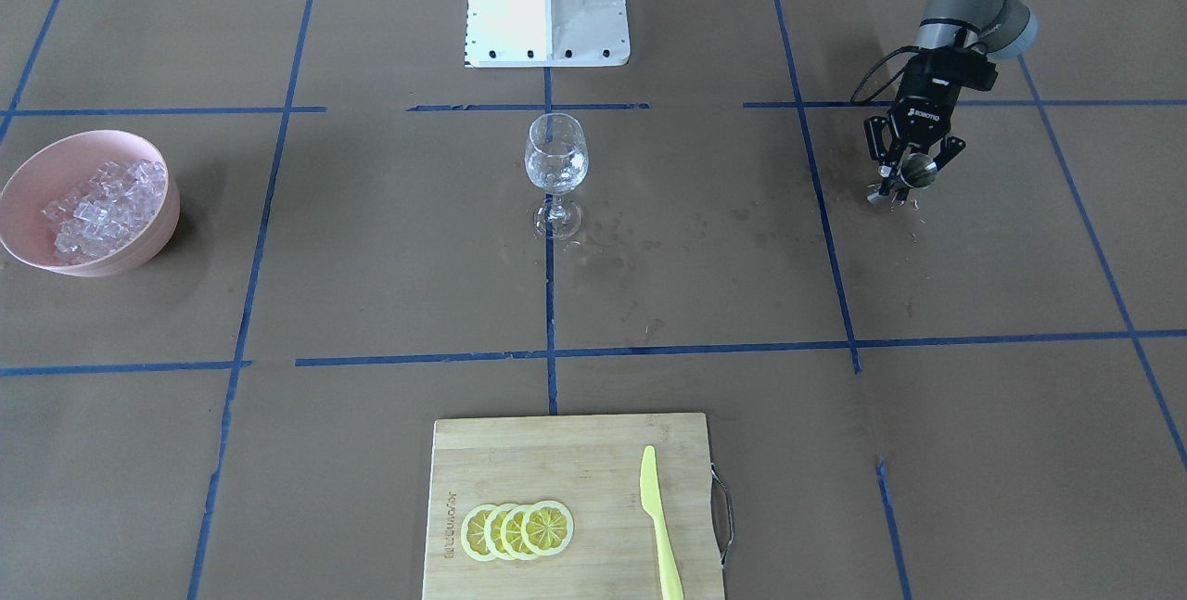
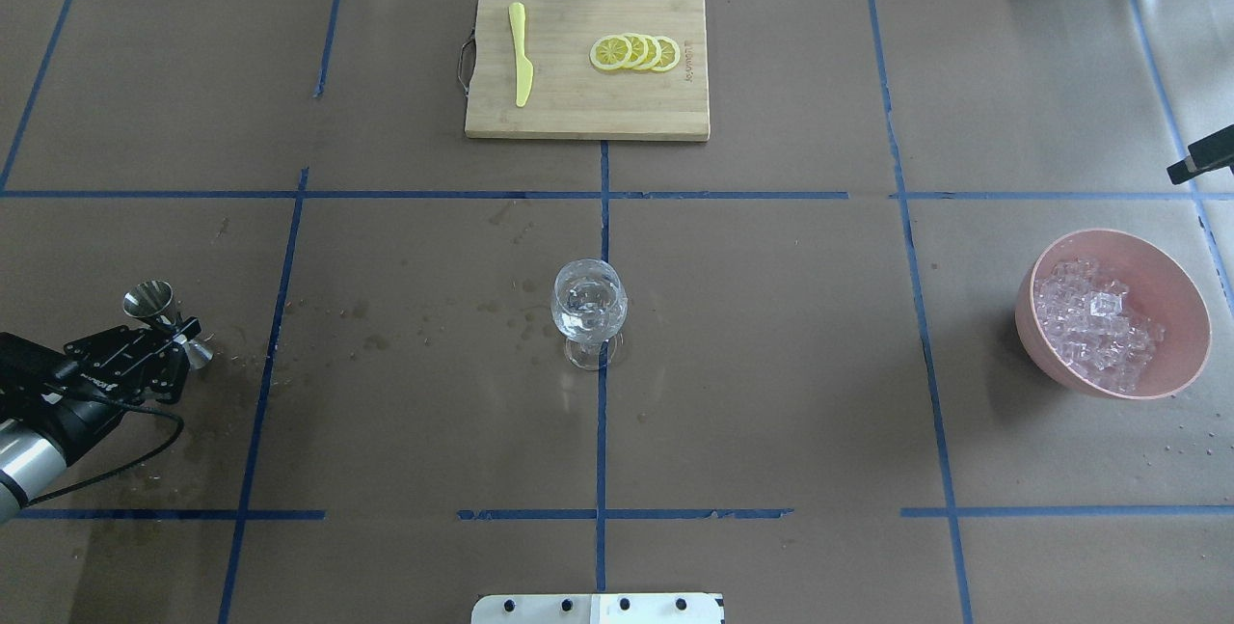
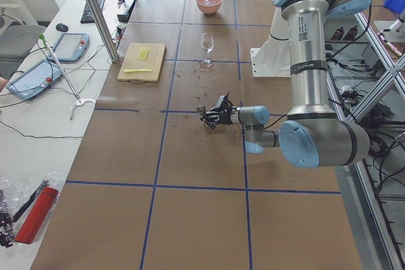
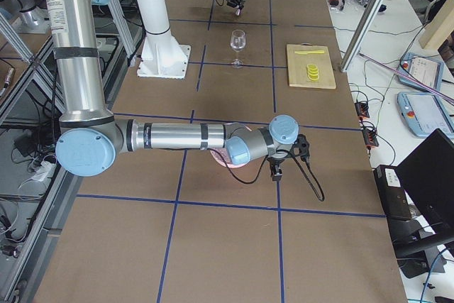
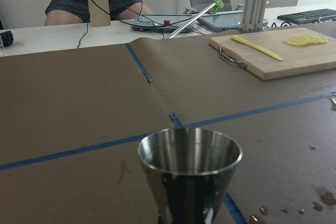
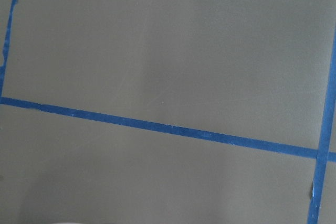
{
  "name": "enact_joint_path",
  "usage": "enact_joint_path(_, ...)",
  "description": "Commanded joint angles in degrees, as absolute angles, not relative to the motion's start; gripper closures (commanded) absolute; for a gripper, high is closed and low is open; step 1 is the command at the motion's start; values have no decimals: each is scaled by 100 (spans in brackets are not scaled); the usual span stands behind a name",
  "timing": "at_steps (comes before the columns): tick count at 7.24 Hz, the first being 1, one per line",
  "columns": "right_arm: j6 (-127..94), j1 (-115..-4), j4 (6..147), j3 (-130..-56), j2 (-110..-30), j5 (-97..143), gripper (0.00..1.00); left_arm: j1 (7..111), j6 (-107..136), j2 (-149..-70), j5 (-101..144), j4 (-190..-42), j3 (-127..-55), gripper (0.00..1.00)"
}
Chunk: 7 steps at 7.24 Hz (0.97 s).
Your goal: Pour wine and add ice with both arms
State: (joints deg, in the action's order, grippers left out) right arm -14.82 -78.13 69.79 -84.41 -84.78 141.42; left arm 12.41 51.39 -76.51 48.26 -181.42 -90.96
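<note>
Left gripper (image 2: 181,333), lower left of the overhead view, is clamped on one steel jigger (image 2: 151,300). Right gripper (image 4: 277,169): opening cannot be told. One wine glass (image 2: 588,301) stands at centre, with the wine (image 2: 586,317) barely visible in it. One pink bowl (image 2: 1188,315), at the right, holds the ice (image 2: 1094,320). Four lemon slices (image 2: 636,52).

A wine glass (image 2: 588,311) stands mid-surface (image 2: 771,393), with the bowl (image 2: 1184,315) of ice (image 2: 1094,330) well to its right and the jigger (image 2: 149,300), held in the left pincer (image 2: 178,333), well to its left. On the far board (image 2: 578,113), a knife (image 2: 521,55) lies left of lemon slices (image 2: 636,52).
</note>
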Motion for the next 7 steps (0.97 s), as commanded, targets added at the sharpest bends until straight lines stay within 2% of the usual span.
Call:
enact_joint_path(1, -1485, -7813, 6979, -8455, -8481, 14142, 0, 1143, 5168, -7664, 4747, -18149, -9097, 96)
enact_joint_path(4, -1485, -7813, 6979, -8438, -8481, 14142, 0, 1002, 5177, -7682, 4720, -18149, -9105, 88)
enact_joint_path(6, -1485, -7813, 6979, -8437, -8481, 14142, 0, 984, 5186, -7682, 4720, -18158, -9114, 70)
enact_joint_path(7, -1485, -7813, 6979, -8437, -8473, 14142, 0, 984, 5186, -7682, 4720, -18176, -9149, 65)
